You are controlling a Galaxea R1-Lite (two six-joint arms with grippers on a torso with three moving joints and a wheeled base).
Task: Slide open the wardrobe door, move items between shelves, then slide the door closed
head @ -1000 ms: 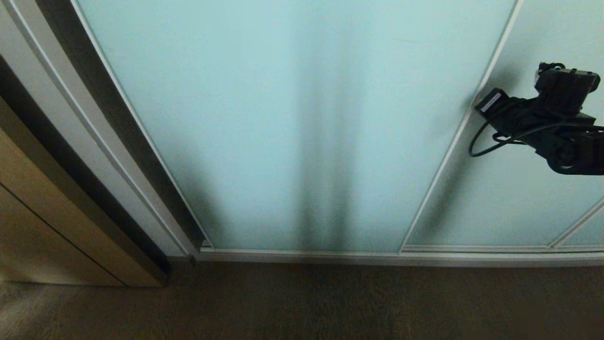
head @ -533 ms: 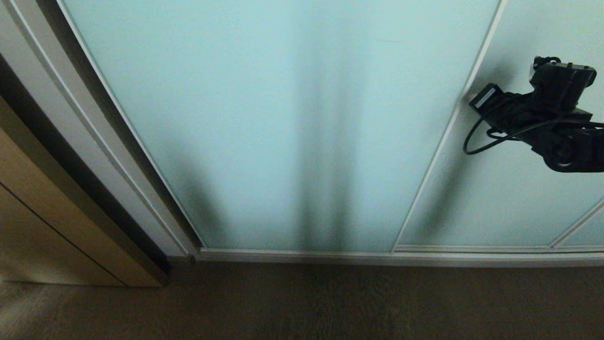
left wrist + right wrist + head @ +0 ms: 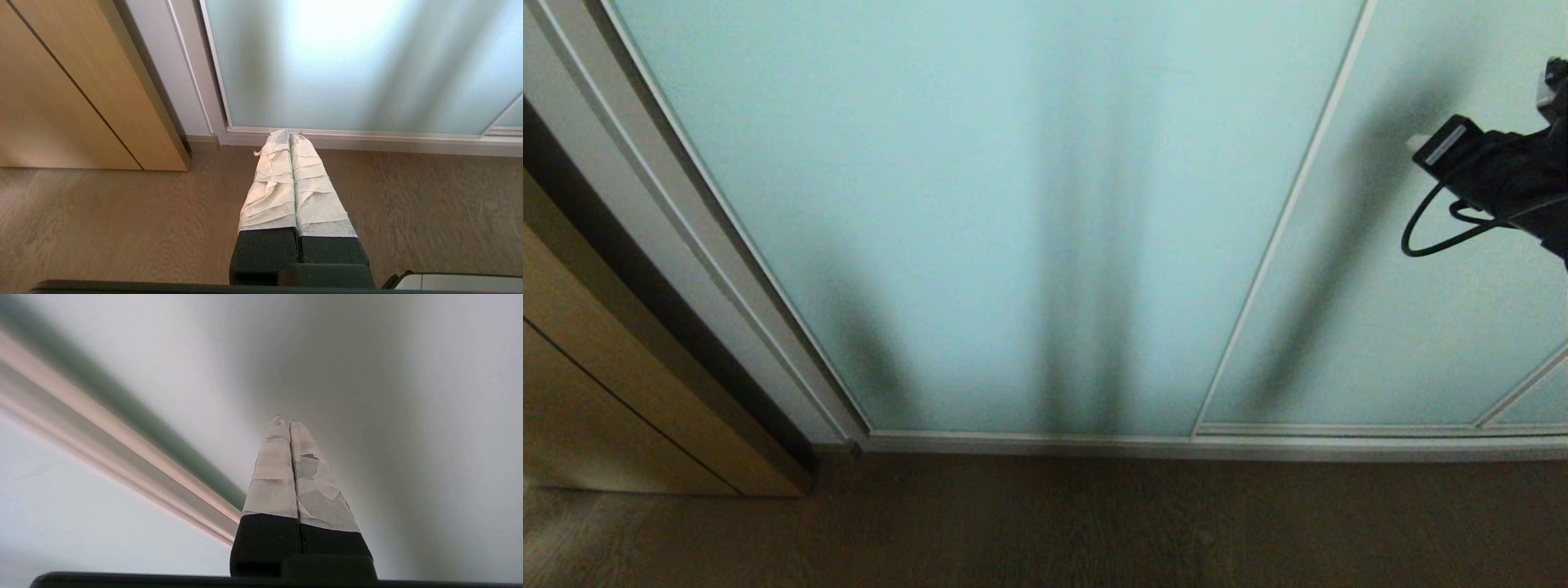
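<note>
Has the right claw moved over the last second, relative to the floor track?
Yes. The right claw, shut, has pulled toward the right edge of the head view, away from the frosted aqua glass sliding door's white frame strip; the floor track stayed put.

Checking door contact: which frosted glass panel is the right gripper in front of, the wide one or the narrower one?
The narrower panel, right of the slim vertical frame strip. The right gripper is on that side; the wide panel has only shadows across it.

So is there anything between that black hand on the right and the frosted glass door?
Nothing visible. The right hand, fingers shut, points straight at the sliding wardrobe door, beside its slim frame strip, with only bare glass ahead.
</note>
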